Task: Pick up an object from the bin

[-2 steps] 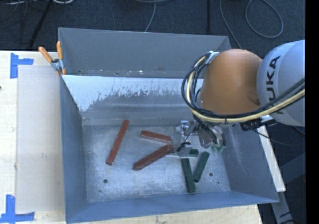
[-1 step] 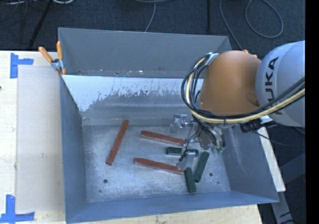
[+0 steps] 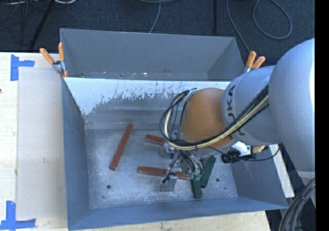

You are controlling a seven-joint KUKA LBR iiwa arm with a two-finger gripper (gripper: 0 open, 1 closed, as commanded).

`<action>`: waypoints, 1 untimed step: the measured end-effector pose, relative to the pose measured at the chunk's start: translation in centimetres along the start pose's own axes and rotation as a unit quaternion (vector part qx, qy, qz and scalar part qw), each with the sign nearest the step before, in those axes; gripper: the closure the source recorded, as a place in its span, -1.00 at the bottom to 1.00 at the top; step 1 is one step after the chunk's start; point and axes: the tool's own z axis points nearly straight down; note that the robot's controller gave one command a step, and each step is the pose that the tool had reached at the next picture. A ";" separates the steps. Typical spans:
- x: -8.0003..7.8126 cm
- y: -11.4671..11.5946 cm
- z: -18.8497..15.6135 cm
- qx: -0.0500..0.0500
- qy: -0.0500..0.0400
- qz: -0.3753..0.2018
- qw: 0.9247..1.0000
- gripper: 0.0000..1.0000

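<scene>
My gripper (image 3: pixel 172 177) hangs low over the front right part of the bin floor, below the arm's orange cover. Right under it lies a red-brown flat bar (image 3: pixel 150 171), lengthwise left to right, with its right end at the gripper. Just to the gripper's right lies a dark green bent piece (image 3: pixel 203 175), nearly touching it. A second short red-brown bar (image 3: pixel 153 139) lies a little further back, its right end hidden under the arm.
A longer red-brown bar (image 3: pixel 121 146) lies tilted on the left half of the bin floor, apart from the others. The arm and its cables cover the bin's right side, close to the right wall.
</scene>
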 end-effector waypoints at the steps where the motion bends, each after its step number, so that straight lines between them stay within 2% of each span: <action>1: -0.2 0.0 -0.4 -0.001 -0.003 0.001 1.000 1.00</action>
